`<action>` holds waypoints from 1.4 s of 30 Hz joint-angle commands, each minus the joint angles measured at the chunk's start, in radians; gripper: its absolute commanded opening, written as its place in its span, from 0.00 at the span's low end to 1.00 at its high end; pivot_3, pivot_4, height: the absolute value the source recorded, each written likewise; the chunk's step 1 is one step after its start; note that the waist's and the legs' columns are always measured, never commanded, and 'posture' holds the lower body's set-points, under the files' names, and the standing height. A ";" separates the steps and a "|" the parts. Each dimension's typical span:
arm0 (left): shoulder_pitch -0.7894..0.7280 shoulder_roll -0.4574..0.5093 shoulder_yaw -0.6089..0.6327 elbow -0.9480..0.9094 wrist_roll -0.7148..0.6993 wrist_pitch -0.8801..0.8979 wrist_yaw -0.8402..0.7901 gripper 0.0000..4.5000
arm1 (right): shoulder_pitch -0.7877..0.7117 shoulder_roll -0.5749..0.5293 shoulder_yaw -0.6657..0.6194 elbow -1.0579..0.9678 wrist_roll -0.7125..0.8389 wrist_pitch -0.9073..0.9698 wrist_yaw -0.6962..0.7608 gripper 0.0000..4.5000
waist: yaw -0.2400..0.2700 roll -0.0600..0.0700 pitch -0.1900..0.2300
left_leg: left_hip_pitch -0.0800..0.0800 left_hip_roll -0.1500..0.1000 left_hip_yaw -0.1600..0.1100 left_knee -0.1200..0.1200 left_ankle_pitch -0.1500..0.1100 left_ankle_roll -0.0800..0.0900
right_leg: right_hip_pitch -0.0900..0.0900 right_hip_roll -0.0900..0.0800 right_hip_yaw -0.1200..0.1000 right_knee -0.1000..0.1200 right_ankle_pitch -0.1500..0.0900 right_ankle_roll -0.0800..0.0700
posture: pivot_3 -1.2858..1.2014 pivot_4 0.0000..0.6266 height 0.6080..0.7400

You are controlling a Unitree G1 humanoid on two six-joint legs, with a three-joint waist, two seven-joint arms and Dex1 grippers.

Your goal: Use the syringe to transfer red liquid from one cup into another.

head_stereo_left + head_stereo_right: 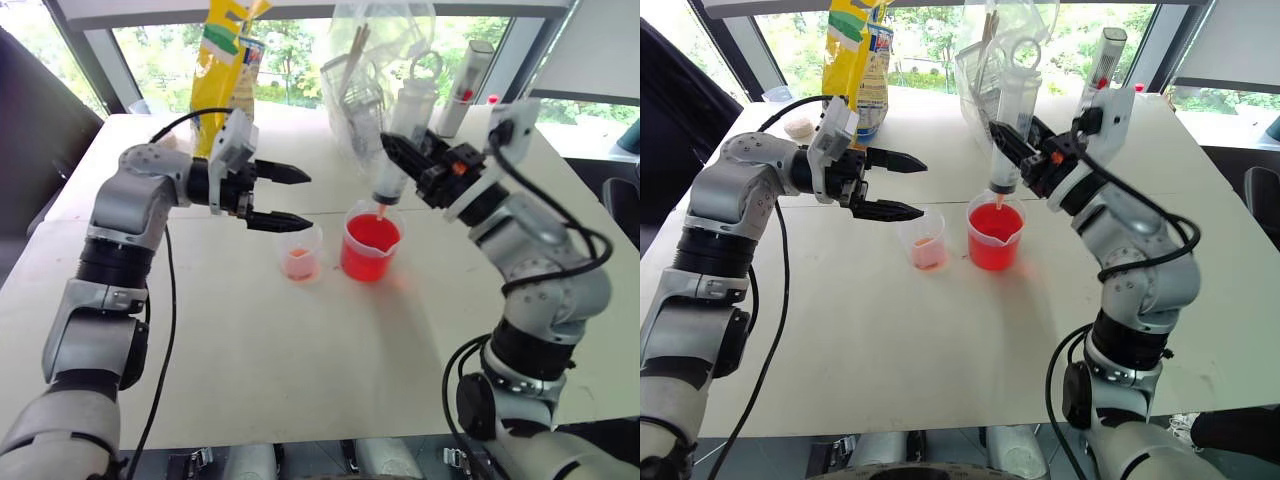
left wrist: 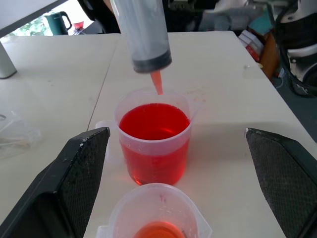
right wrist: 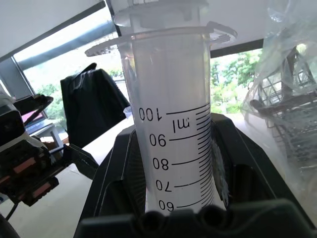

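The step in hand looks like the drawing of liquid: the right gripper (image 1: 425, 165) is closed firmly on the barrel of the syringe (image 1: 397, 150) and holds it almost upright, with the ring of the plunger on top and the orange nozzle pointing down. The nozzle hangs just above the red liquid (image 2: 154, 122) in the larger beaker (image 1: 371, 245), over its far rim, and it does not appear to touch the surface. In the left wrist view the black plunger seal sits at the bottom of the barrel, so the syringe seems to be empty.

The left gripper (image 1: 278, 198) is wide open and holds nothing. It points sideways toward the syringe. The small cup (image 1: 301, 253) stands just below its lower finger, and the beaker is a little beyond the fingertips, between the two grippers. The small cup has only a thin layer of orange-red liquid at its bottom, so most of the transfer is probably not done yet.

For the next move, the nozzle must probably go down from the right gripper into the liquid below it. Then the plunger ring, above the right gripper, must be pulled up; the open left gripper seems placed to help with this. The beaker is light plastic, so a push against its rim could tip it.
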 commanded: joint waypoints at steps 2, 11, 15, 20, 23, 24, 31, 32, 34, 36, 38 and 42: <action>-0.052 -0.006 0.036 -0.015 -0.012 0.000 0.010 1.00 | 0.091 0.008 0.111 0.056 -0.076 -0.255 0.012 0.31 | 0.000 0.000 0.000 | 0.001 0.000 0.000 0.000 0.000 0.000 | 0.001 0.001 0.000 0.000 0.000 0.000 | 0.52 0.24 0.99; -0.143 -0.124 0.086 0.052 -0.029 0.024 0.139 1.00 | 0.154 -0.006 0.204 0.159 -0.143 -0.475 -0.007 0.31 | 0.004 0.000 0.000 | 0.001 0.000 0.000 0.000 0.000 0.000 | 0.001 0.001 0.000 0.001 0.000 0.000 | 0.52 0.24 0.99; -0.226 -0.202 0.097 0.147 -0.002 0.000 0.208 1.00 | 0.161 -0.011 0.220 0.172 -0.149 -0.503 -0.015 0.31 | 0.007 0.000 0.000 | 0.001 0.000 0.000 0.001 0.000 0.000 | 0.002 0.001 -0.001 0.000 0.000 0.000 | 0.52 0.24 0.99; -0.277 -0.251 0.086 0.213 0.002 0.016 0.218 1.00 | 0.167 -0.021 0.236 0.178 -0.158 -0.521 -0.020 0.31 | -0.001 0.000 0.000 | 0.002 0.000 0.000 0.000 0.000 0.000 | 0.001 0.002 0.000 0.000 0.000 0.000 | 0.52 0.24 0.99; -0.299 -0.276 0.081 0.235 -0.001 0.053 0.228 1.00 | 0.173 -0.027 0.246 0.177 -0.161 -0.528 -0.021 0.31 | 0.001 0.000 0.000 | 0.002 0.000 0.000 0.000 0.001 -0.001 | 0.001 0.002 -0.001 0.001 0.000 0.000 | 0.52 0.24 0.99; -0.302 -0.279 0.079 0.238 0.001 0.057 0.227 1.00 | 0.174 -0.029 0.249 0.177 -0.161 -0.529 -0.022 0.31 | 0.000 0.000 0.000 | 0.002 0.000 0.000 0.000 0.001 -0.001 | 0.001 0.002 0.000 0.001 0.000 0.000 | 0.52 0.24 0.99; -0.290 -0.293 0.060 0.230 0.014 0.066 0.192 0.42 | 0.176 -0.039 0.263 0.180 -0.166 -0.537 -0.021 0.31 | 0.001 0.000 0.000 | 0.002 0.000 0.000 0.000 0.001 -0.001 | 0.002 0.002 0.000 0.001 0.000 0.000 | 0.52 0.24 0.99; -0.287 -0.293 0.057 0.226 0.016 0.068 0.185 0.32 | 0.175 -0.041 0.265 0.182 -0.166 -0.538 -0.020 0.31 | 0.001 0.000 0.000 | 0.002 0.000 0.000 0.000 0.001 -0.001 | 0.002 0.002 0.000 0.001 0.000 0.000 | 0.52 0.24 0.99; -0.283 -0.291 0.053 0.222 0.020 0.070 0.170 0.09 | 0.173 -0.043 0.267 0.185 -0.165 -0.539 -0.020 0.31 | 0.001 0.000 0.000 | 0.002 0.000 0.000 0.000 0.001 -0.001 | 0.002 0.002 0.000 0.001 0.000 0.000 | 0.52 0.24 0.99; -0.282 -0.288 0.051 0.221 0.019 0.071 0.157 0.01 | 0.170 -0.045 0.268 0.188 -0.163 -0.540 -0.019 0.31 | 0.001 0.000 0.000 | 0.002 0.000 0.001 0.000 0.001 -0.002 | 0.002 0.002 0.000 0.001 0.000 0.000 | 0.52 0.24 0.99; -0.288 -0.290 0.056 0.222 0.012 0.076 0.155 0.01 | 0.170 -0.046 0.269 0.193 -0.161 -0.539 -0.017 0.31 | 0.000 0.000 0.000 | 0.002 0.000 0.001 0.000 0.001 -0.002 | 0.002 0.002 0.000 0.001 0.000 0.000 | 0.52 0.24 0.99; -0.310 -0.293 0.067 0.230 0.010 0.076 0.165 0.01 | 0.182 -0.040 0.273 0.205 -0.146 -0.525 -0.009 0.31 | 0.001 0.000 0.000 | 0.002 0.000 0.000 0.000 0.001 -0.002 | 0.002 0.002 0.000 0.001 0.000 0.000 | 0.52 0.24 0.99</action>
